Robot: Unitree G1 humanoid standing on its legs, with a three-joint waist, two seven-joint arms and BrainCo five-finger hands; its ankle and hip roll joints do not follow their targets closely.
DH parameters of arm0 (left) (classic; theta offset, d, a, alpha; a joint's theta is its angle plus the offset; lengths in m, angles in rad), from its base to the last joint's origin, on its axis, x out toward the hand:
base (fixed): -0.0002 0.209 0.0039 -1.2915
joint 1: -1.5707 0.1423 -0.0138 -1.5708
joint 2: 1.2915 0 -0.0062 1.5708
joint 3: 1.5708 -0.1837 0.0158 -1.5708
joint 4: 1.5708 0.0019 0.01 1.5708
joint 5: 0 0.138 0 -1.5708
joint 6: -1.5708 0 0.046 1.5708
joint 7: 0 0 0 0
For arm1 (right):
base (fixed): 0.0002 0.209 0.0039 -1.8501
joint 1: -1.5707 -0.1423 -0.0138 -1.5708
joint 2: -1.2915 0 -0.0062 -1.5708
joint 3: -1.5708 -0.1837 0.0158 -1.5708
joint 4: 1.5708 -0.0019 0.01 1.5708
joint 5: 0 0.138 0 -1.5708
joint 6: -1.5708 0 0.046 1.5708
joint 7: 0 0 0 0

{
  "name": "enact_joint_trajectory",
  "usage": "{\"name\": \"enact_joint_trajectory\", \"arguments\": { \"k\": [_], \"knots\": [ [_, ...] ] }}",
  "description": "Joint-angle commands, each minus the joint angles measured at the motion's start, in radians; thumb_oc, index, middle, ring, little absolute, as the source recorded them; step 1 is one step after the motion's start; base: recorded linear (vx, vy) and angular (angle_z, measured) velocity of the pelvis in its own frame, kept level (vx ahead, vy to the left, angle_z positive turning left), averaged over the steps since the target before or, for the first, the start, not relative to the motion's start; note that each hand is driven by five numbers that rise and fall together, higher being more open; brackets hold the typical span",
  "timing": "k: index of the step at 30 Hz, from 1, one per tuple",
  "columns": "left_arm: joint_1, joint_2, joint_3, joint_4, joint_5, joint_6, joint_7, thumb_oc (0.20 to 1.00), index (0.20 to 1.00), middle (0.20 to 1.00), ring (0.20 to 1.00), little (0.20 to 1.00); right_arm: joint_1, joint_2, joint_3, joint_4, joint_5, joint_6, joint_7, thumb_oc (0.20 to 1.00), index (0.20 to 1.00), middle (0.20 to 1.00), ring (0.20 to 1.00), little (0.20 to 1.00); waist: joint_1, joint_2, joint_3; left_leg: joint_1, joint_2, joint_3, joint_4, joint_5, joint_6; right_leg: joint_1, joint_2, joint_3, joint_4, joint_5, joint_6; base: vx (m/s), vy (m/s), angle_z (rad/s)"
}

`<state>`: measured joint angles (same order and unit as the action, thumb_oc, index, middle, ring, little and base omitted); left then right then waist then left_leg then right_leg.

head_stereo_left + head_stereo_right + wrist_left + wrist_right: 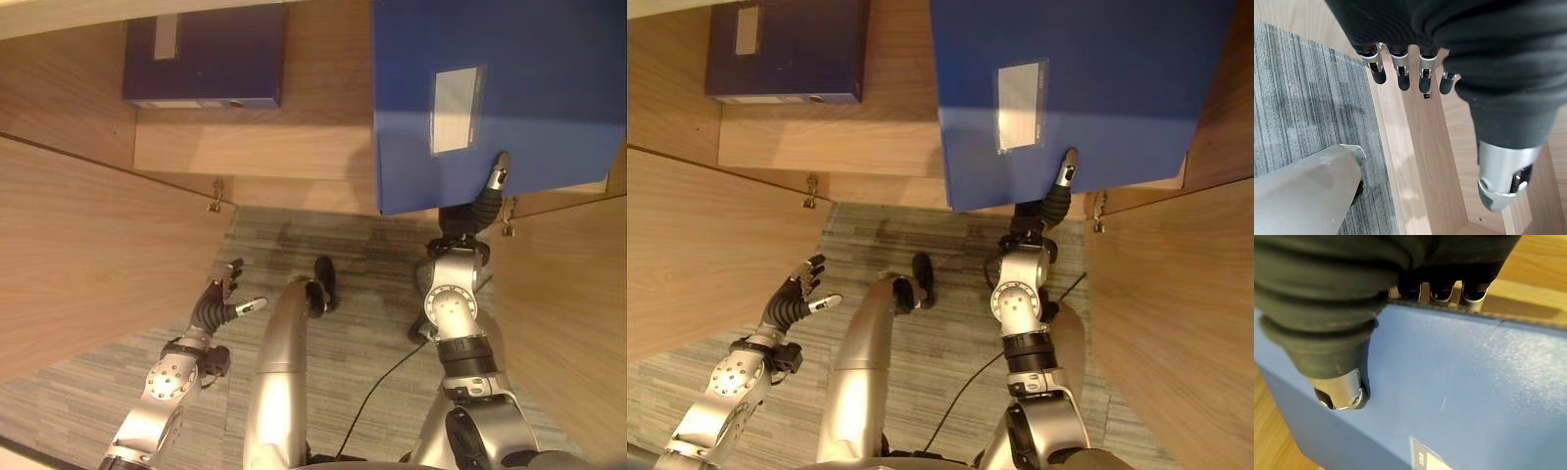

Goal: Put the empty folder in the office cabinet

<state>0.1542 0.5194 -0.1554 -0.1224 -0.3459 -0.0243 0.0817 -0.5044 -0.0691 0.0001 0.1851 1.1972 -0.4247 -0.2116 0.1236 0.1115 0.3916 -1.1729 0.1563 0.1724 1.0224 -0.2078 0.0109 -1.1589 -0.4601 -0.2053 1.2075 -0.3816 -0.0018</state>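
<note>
Two folders: blue folder (490,88) pinched by right hand (487,201), dark folder (206,54) shelved, left hand (220,304) spread.

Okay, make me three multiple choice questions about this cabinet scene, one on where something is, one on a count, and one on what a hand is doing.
1. Where is the dark folder?
A. On the carpet
B. On the cabinet shelf, toward the left
C. In the left hand

2. How many folders are in view?
A. One
B. Two
C. Four

3. What is the right hand doing?
A. Hanging open over the carpet
B. Pressing flat on a door
C. Gripping the blue folder

Answers:
1. B: the dark folder lies on the shelf, on its left part.
2. B: just the dark folder and the blue folder.
3. C: the right hand has its thumb on the blue cover and its fingers over the edge; the left hand hangs open above the carpet.
</note>
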Motion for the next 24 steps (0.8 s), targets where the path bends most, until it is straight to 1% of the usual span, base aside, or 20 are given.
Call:
{"name": "enact_joint_trajectory", "arguments": {
  "k": [1, 2, 4, 5, 6, 7, 8, 12, 15, 19, 24],
  "knots": [
    [0.024, 0.036, 0.008, -0.044, -0.012, -0.043, 0.028, 1.0, 1.0, 1.0, 1.0, 1.0, -0.007, -0.031, 0.008, -0.112, -0.084, -0.014, -0.029, 0.2, 0.2, 0.2, 0.2, 0.2, 0.014, -0.007, -0.078, -0.044, -0.016, -0.067, 0.048, -0.119, 0.03, 0.012, 0.022, 0.018, -0.059, -0.018, -0.056, 0.01, -0.054, -0.06],
    [0.022, 0.046, 0.008, -0.04, -0.002, -0.033, 0.033, 1.0, 1.0, 1.0, 1.0, 1.0, -0.039, -0.072, -0.003, -0.091, -0.14, 0.006, -0.089, 0.2, 0.2, 0.2, 0.2, 0.2, 0.013, -0.016, -0.083, -0.05, -0.015, -0.069, 0.055, -0.12, 0.03, 0.007, 0.021, 0.02, -0.056, -0.016, -0.057, 0.01, -0.061, -0.02],
    [0.022, 0.058, 0.012, -0.038, 0.009, -0.024, 0.042, 1.0, 1.0, 1.0, 1.0, 1.0, -0.095, -0.106, -0.018, -0.049, -0.173, 0.019, -0.141, 0.2, 0.2, 0.2, 0.2, 0.2, 0.015, -0.021, -0.086, -0.053, -0.015, -0.073, 0.058, -0.122, 0.03, 0.002, 0.021, 0.023, -0.053, -0.014, -0.056, 0.01, -0.059, 0.02],
    [0.02, 0.074, 0.019, -0.033, 0.034, -0.015, 0.052, 1.0, 1.0, 1.0, 1.0, 1.0, -0.17, -0.142, -0.034, 0.007, -0.202, 0.032, -0.209, 0.2, 0.2, 0.2, 0.2, 0.2, 0.02, -0.027, -0.09, -0.054, -0.016, -0.074, 0.054, -0.122, 0.028, 0.003, 0.024, 0.022, -0.056, -0.012, -0.056, 0.0, -0.056, 0.05],
    [0.021, 0.082, 0.025, -0.032, 0.048, -0.013, 0.057, 1.0, 1.0, 1.0, 1.0, 1.0, -0.199, -0.152, -0.043, 0.036, -0.204, 0.035, -0.235, 0.2, 0.2, 0.2, 0.2, 0.2, 0.022, -0.029, -0.095, -0.053, -0.016, -0.076, 0.054, -0.123, 0.028, 0.005, 0.025, 0.023, -0.057, -0.011, -0.055, 0.0, -0.064, 0.03],
    [0.017, 0.099, 0.032, -0.032, 0.064, -0.003, 0.067, 1.0, 1.0, 1.0, 1.0, 1.0, -0.306, -0.186, -0.057, 0.123, -0.186, 0.034, -0.282, 0.2, 0.2, 0.2, 0.2, 0.2, 0.03, -0.036, -0.102, -0.051, -0.014, -0.078, 0.052, -0.124, 0.026, 0.008, 0.027, 0.021, -0.059, -0.01, -0.054, 0.0, -0.039, 0.01],
    [0.016, 0.105, 0.031, -0.03, 0.07, 0.001, 0.07, 1.0, 1.0, 1.0, 1.0, 1.0, -0.357, -0.203, -0.061, 0.164, -0.179, 0.032, -0.3, 0.2, 0.2, 0.2, 0.2, 0.2, 0.034, -0.039, -0.104, -0.051, -0.012, -0.08, 0.054, -0.125, 0.024, 0.01, 0.027, 0.02, -0.059, -0.01, -0.054, 0.0, 0.0, 0.0],
    [0.025, 0.119, 0.029, -0.023, 0.079, 0.007, 0.072, 1.0, 1.0, 1.0, 1.0, 1.0, -0.499, -0.276, -0.074, 0.291, -0.189, 0.045, -0.355, 0.2, 0.2, 0.2, 0.2, 0.2, 0.046, -0.044, -0.107, -0.046, -0.008, -0.082, 0.048, -0.127, 0.021, 0.024, 0.032, 0.01, -0.068, -0.014, -0.053, 0.0, -0.003, 0.02],
    [0.017, 0.134, 0.024, -0.012, 0.087, 0.01, 0.078, 1.0, 1.0, 1.0, 1.0, 1.0, -0.572, -0.311, -0.077, 0.358, -0.189, 0.049, -0.382, 0.2, 0.2, 0.2, 0.2, 0.2, 0.05, -0.044, -0.109, -0.044, -0.011, -0.083, 0.037, -0.126, 0.02, 0.03, 0.032, 0.002, -0.075, -0.016, -0.052, 0.0, -0.004, 0.01],
    [0.015, 0.147, 0.019, -0.002, 0.115, 0.013, 0.095, 1.0, 1.0, 1.0, 1.0, 1.0, -0.626, -0.335, -0.08, 0.426, -0.179, 0.046, -0.411, 0.2, 0.2, 0.2, 0.2, 0.2, 0.06, -0.044, -0.11, -0.043, -0.019, -0.09, 0.025, -0.123, 0.02, 0.038, 0.03, -0.008, -0.078, -0.019, -0.048, 0.0, -0.017, 0.05],
    [0.013, 0.149, 0.011, 0.001, 0.116, 0.012, 0.101, 1.0, 1.0, 1.0, 1.0, 1.0, -0.663, -0.342, -0.076, 0.493, -0.163, 0.051, -0.415, 0.2, 0.2, 0.2, 0.2, 0.2, 0.067, -0.04, -0.104, -0.043, -0.021, -0.092, 0.019, -0.119, 0.018, 0.043, 0.028, -0.015, -0.082, -0.015, -0.043, 0.0, -0.002, 0.01]
  ]
}}
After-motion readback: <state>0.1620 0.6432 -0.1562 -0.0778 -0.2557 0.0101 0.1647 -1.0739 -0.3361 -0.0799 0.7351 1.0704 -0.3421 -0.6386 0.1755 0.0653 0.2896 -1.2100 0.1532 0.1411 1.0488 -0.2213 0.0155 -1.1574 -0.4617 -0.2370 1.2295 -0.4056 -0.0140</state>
